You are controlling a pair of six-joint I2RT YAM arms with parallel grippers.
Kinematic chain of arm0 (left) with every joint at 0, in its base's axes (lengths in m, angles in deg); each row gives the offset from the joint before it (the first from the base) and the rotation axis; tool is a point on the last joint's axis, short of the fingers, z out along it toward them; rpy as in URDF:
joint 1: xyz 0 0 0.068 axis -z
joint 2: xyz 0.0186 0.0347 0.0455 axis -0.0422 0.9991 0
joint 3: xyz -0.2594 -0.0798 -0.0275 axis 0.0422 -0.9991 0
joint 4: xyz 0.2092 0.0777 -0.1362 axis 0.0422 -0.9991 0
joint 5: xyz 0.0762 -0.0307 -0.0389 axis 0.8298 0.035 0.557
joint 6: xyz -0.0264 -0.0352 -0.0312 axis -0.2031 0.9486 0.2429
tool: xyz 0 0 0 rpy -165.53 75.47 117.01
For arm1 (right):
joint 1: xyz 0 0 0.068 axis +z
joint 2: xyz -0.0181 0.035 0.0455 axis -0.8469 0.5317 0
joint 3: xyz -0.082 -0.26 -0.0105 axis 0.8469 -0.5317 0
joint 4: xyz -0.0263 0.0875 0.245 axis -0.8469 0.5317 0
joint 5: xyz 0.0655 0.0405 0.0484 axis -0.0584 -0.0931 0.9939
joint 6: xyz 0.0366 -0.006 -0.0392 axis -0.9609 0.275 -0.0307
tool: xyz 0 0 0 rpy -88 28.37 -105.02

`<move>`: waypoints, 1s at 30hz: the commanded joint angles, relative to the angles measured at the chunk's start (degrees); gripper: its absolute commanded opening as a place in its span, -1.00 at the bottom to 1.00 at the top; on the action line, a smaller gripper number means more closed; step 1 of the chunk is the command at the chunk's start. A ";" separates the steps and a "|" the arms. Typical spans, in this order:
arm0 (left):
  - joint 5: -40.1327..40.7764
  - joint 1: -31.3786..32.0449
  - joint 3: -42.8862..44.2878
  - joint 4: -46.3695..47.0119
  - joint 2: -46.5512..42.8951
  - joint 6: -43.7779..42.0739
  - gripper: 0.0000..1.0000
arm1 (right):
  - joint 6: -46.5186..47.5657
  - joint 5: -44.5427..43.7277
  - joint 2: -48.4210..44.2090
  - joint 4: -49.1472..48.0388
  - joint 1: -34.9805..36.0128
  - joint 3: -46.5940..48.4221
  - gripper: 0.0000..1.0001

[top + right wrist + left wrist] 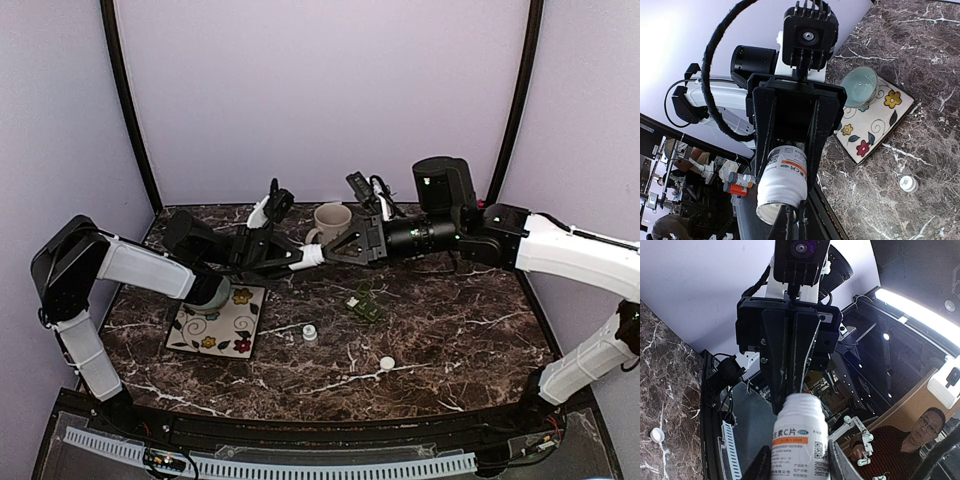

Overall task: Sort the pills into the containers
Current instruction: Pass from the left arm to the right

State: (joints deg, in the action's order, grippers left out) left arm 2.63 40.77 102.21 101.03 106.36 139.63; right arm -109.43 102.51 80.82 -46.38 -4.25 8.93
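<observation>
I am looking at the left side first, where a flowered tile (232, 325) is lying on the marble table (450, 320) and a pale teal bowl (860, 86) is sitting on its far corner, partly under the left arm. The left gripper (801, 462) is reaching toward the middle, above the table, and is clamping a white pill bottle (800, 432) between its fingers, holding it on its side with the open mouth pointing at the right arm. Meeting it head on, the right gripper (792, 225) is holding its jaws pressed flat together with the tips right at the bottle's mouth; I cannot tell whether anything is caught between them. Just behind that meeting point a cream mug (333, 220) is standing upright near the back wall. In front of the grippers, down on the table, a small white cap (310, 333) is sitting just off the tile's right edge. To its right the dark green pill box (363, 306) is lying at a slant on the marble, near the centre of the table, below the right gripper and well apart from both sets of fingers; I cannot make out whether its lids are up. Further right and nearer to me a second white cap (387, 363) is resting flat on the marble.
</observation>
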 commanded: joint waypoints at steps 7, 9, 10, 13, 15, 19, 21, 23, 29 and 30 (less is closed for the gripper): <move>-0.74 0.10 1.14 -1.68 -0.56 -3.56 -0.55 | -0.59 1.12 0.02 -1.70 -0.97 0.43 -1.00; -0.69 0.05 0.81 -4.16 -1.27 -5.76 -0.41 | -0.41 0.84 -0.05 -1.32 -1.06 0.43 -1.00; -0.64 -0.06 0.64 -5.47 -1.69 -6.78 -0.34 | -0.43 0.79 -0.06 -1.15 -1.13 0.42 -1.00; -0.50 -0.14 0.26 -8.99 -2.80 -9.73 -0.13 | -0.27 0.48 -0.27 -0.87 -1.23 0.18 -1.00; -0.45 -0.21 0.09 -10.69 -3.35 -11.05 -0.04 | -0.20 0.50 -0.40 -0.88 -1.24 0.03 -1.00; -0.19 -0.43 -0.12 -11.63 -3.80 -11.94 0.07 | 0.01 0.10 -0.58 -0.29 -1.42 -0.15 -1.00; 0.13 -0.51 -0.29 -12.22 -4.10 -12.55 0.09 | 0.29 -0.15 -0.67 0.37 -1.50 -0.11 -1.00; 0.46 -0.71 -0.53 -13.63 -4.56 -13.53 0.12 | 0.72 -0.65 -0.63 1.30 -1.64 0.03 -1.00; 2.13 -1.62 -1.60 -18.20 -6.48 -17.41 0.19 | 2.21 -2.30 -0.58 4.30 -1.77 0.65 -1.00; 2.42 -1.81 -1.78 -19.41 -6.91 -18.29 0.20 | 2.54 -2.64 -0.57 4.91 -1.77 0.87 -1.00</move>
State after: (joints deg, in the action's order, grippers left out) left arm 3.76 39.80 101.58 85.36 103.21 125.86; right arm -108.64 101.59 80.95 -42.49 -5.45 8.82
